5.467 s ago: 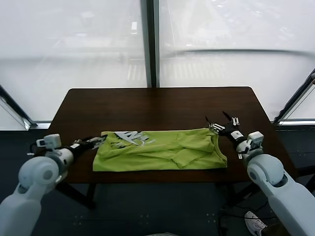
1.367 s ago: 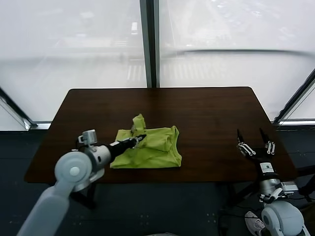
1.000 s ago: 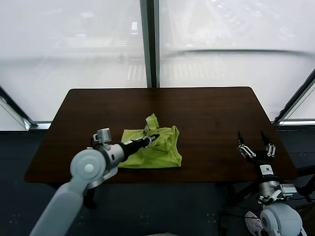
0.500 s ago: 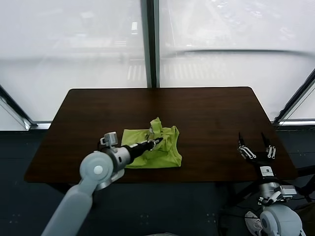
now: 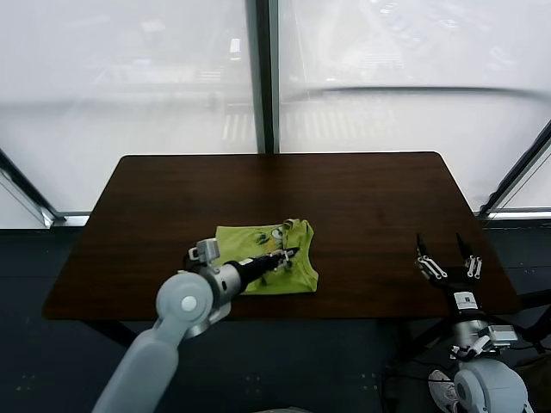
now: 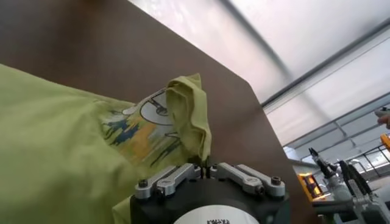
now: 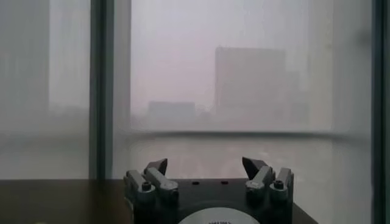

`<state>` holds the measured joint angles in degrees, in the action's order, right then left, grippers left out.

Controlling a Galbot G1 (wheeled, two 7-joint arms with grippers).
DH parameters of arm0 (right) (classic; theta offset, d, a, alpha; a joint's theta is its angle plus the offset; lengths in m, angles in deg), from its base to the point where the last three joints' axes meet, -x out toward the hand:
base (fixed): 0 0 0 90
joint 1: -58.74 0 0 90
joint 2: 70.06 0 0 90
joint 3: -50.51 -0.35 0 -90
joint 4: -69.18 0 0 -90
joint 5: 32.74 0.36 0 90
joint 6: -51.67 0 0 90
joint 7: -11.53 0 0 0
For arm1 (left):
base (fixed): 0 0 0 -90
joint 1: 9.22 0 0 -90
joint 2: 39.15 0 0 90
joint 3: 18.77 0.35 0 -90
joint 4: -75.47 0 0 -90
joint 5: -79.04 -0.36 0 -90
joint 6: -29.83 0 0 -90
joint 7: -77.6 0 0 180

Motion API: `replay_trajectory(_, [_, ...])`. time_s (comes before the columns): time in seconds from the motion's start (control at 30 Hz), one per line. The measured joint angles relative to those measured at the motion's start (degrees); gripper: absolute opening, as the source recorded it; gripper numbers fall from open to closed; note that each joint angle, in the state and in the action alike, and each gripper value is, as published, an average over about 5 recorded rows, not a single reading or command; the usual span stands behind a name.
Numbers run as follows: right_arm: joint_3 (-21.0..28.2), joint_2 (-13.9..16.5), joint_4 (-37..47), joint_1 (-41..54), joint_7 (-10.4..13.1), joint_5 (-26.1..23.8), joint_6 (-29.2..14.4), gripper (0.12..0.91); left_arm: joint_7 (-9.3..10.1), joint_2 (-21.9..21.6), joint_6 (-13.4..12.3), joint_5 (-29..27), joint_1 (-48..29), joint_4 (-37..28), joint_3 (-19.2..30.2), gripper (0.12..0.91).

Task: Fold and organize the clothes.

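The left gripper (image 5: 288, 254), mid-frame, pinches the T-shirt (image 5: 258, 262) fold shut; releasing crooked could undo it. The right gripper (image 5: 448, 255), lower right, gapes empty.

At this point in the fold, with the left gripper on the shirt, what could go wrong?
1. The left gripper is shut on a bunched flap of the T-shirt; letting go now could leave that flap standing as a lump rather than flat.
2. Pulling further may drag the whole bundle toward the table's near edge, since nothing pins it: the right gripper waits open, apart at the table's right side.
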<state>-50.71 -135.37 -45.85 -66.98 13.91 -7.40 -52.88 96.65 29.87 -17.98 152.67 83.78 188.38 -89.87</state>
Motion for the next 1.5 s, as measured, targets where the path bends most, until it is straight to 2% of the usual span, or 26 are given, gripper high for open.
replay_trajectory(0.07, [0.18,0.01,0.14,0.08,0.00,-0.14,0.00,0.907,0.12,0.62,0.00,-0.53,0.14,-0.04,0.35,0.244])
replay_trajectory(0.13, [0.46,0.05,0.30,0.20,0.00,-0.43,0.00,0.907,0.33,1.30,0.00,-0.94,0.31,-0.02,0.67,0.347])
replay_trajectory(0.3, [1.52,0.54,0.57,0.81,0.04,-1.41,0.20,0.907,0.72,3.61,0.00,-2.28,0.85,-0.10,1.31,0.668])
replay_trajectory(0.4, [2.67,1.33,0.40,1.07,0.42,-2.16,1.46,0.907,1.21,5.81,0.00,-3.56,1.49,-0.37,1.60,0.827])
replay_trajectory(0.5, [4.12,2.53,-0.34,1.16,1.27,-2.61,4.42,0.907,1.72,8.51,0.00,-4.83,2.40,-0.06,1.53,0.895])
replay_trajectory(0.6, [6.04,4.24,-1.67,1.65,1.54,-2.46,9.14,0.907,1.28,10.32,0.01,-5.43,3.28,1.45,0.87,0.905])
replay_trajectory(0.73, [9.74,6.42,-3.09,3.54,1.21,-2.02,16.68,0.907,-0.67,10.06,0.01,-6.04,3.81,5.64,-1.03,0.907])
replay_trajectory(0.9, [16.37,7.73,-3.20,8.38,1.37,2.76,25.22,0.907,-5.63,5.80,0.01,-10.79,5.20,11.11,-5.45,0.907])
replay_trajectory(0.97, [19.05,7.77,-3.26,10.68,2.15,5.76,28.61,0.907,-7.72,3.15,0.01,-13.73,6.27,12.86,-7.51,0.907])
replay_trajectory(1.03, [21.18,7.58,-3.42,12.81,3.45,9.20,31.96,0.907,-9.02,0.45,-0.05,-16.41,7.57,14.41,-9.62,0.907])
replay_trajectory(1.13, [23.54,7.00,-3.40,15.68,5.78,13.44,36.08,0.907,-9.73,-2.69,-0.64,-19.42,9.66,16.40,-12.74,0.907])
replay_trajectory(1.23, [25.49,6.38,-2.84,18.14,7.54,14.60,38.36,0.907,-9.88,-4.07,-1.71,-21.62,11.79,18.05,-15.45,0.907])
replay_trajectory(1.5, [30.69,4.47,-1.04,22.41,8.83,13.50,39.92,0.907,-10.18,-4.15,-3.29,-24.31,17.62,21.02,-20.29,0.907])
